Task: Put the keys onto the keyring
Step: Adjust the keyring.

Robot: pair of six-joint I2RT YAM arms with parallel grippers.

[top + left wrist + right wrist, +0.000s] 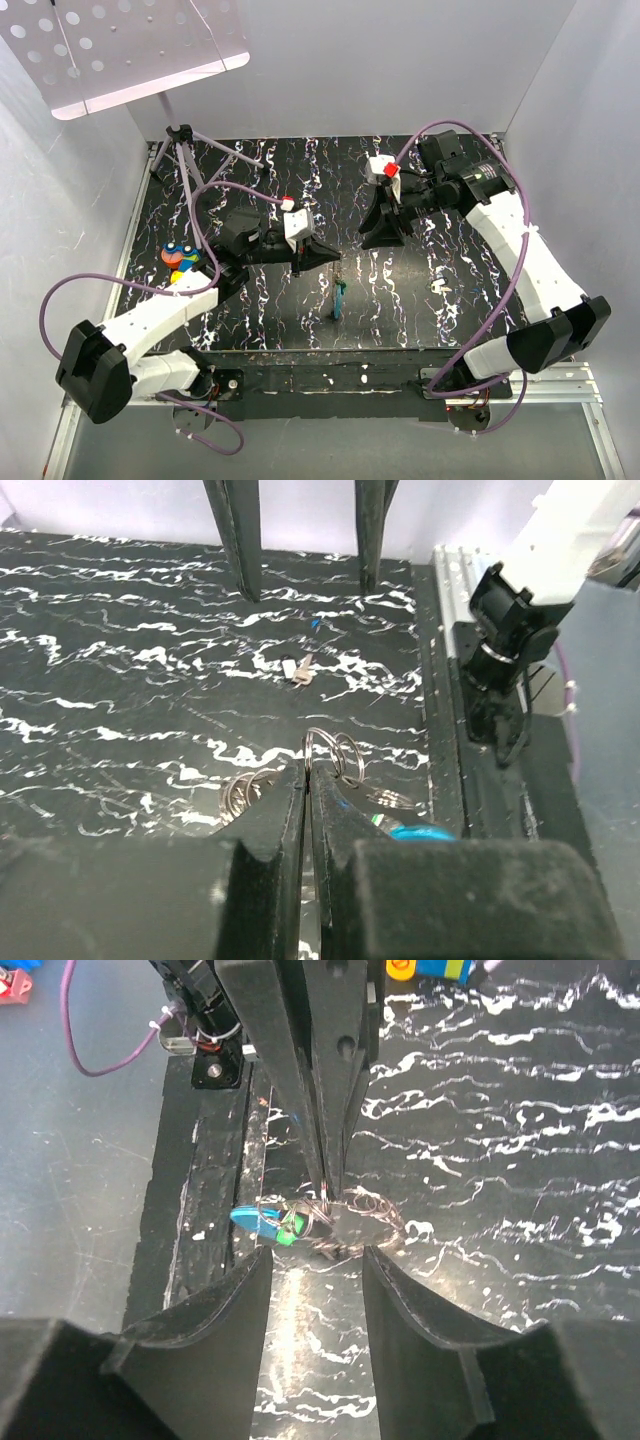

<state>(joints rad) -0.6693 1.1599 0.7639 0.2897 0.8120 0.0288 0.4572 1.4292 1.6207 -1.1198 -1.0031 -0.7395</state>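
At the tips of the L gripper (308,772), clenching tight on the keyring (328,748), w/ wire loops poking up just past the fingers and blue & teal keys (262,1222) dangling below the pinch. Opposite, holding the R gripper (315,1260) released, fingers spread, grasping nothing, ring ahead of the gap btwn them. Showing one more small key (297,668) lying loose on the table (120,680), beyond the L fingertips.

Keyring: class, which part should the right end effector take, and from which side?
Take the bare arc of the keyring standing past the shut left end effector, coming straight on from the far side with the open right end effector. The keys bunch at one side, so that arc looks free.
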